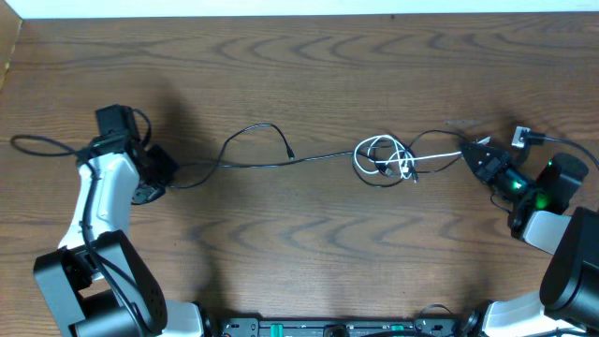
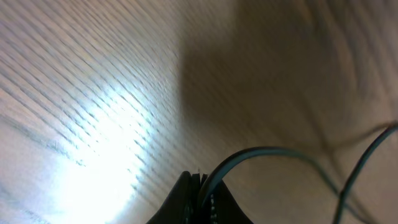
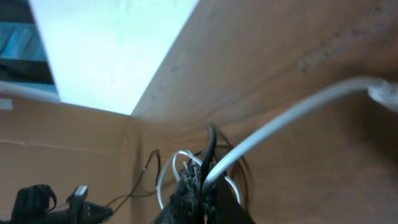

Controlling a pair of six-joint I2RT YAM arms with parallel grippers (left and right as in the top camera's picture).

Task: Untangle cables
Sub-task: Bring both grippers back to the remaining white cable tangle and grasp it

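Overhead view — left hand (image 1: pixel 167 174) clenched on black cable (image 1: pixel 328 154); right hand (image 1: pixel 475 154) clenched on white cable (image 1: pixel 382 155).

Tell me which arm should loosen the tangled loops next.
Probably right: the right claw, shut on the white cable, sits close beside the tangle; the left claw holds the black cable far off.

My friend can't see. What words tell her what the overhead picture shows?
A thin black cable stretches across a wooden table from the left end effector to a knot of white cable loops. The right end effector holds the white cable beside the knot.
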